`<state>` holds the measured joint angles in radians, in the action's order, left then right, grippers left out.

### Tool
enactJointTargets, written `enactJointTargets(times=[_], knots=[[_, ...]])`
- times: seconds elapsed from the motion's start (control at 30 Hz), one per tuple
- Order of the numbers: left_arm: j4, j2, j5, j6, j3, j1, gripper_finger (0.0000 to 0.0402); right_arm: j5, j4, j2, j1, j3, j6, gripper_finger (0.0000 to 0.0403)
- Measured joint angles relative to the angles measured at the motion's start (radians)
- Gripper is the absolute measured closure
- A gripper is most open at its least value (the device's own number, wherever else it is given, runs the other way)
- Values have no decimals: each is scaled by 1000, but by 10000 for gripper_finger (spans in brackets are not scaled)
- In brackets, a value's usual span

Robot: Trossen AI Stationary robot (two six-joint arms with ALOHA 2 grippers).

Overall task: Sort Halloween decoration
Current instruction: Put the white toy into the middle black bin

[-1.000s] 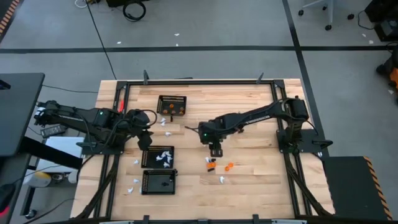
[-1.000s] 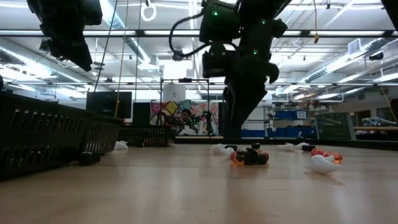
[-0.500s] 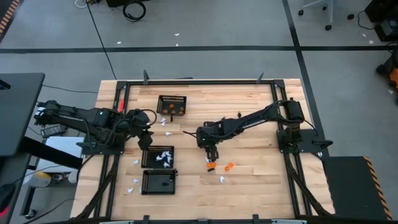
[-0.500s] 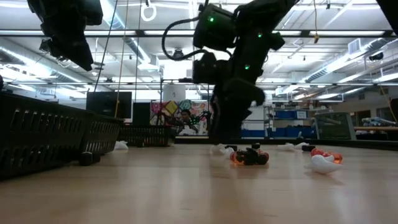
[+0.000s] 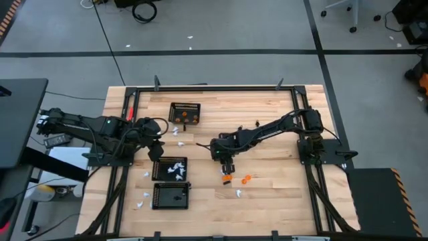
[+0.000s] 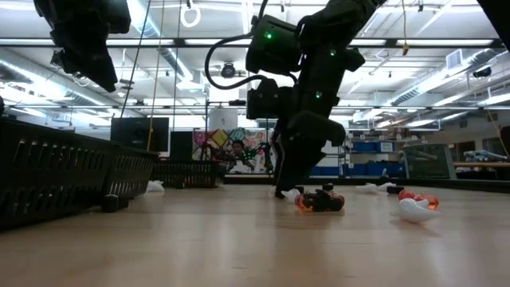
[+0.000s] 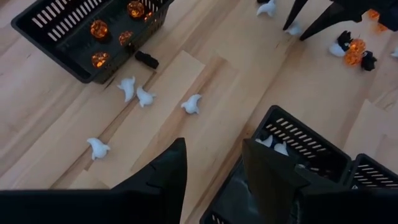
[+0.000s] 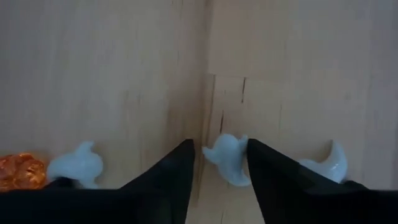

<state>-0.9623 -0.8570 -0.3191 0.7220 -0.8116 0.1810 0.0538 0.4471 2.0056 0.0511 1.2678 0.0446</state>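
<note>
Your right claw is down at the wooden bench, fingers spread around a small white ghost-shaped piece without pinching it. Your left claw hangs spread above the black mesh basket holding white pieces; another black basket holds orange pumpkins.

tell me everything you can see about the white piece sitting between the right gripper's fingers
The white ghost piece is a small, smooth, glossy figure, plastic by the look of it, with a rounded body and a pointed tip. It lies on the wooden table, right in the gap of the right gripper, whose dark fingers flank it on both sides. The jaws stand apart; whether they touch it yet cannot be told. Two more white pieces lie nearby, apart from it.
</note>
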Motion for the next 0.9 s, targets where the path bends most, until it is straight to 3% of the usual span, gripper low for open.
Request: enactJointTargets(times=[0.3, 0.9], knots=[[-4, 0, 1, -1, 0, 0, 239, -22, -14, 0, -1, 0, 1, 320], [-7, 0, 2, -19, 0, 0, 239, -66, 7, 8, 0, 76, -5, 328]])
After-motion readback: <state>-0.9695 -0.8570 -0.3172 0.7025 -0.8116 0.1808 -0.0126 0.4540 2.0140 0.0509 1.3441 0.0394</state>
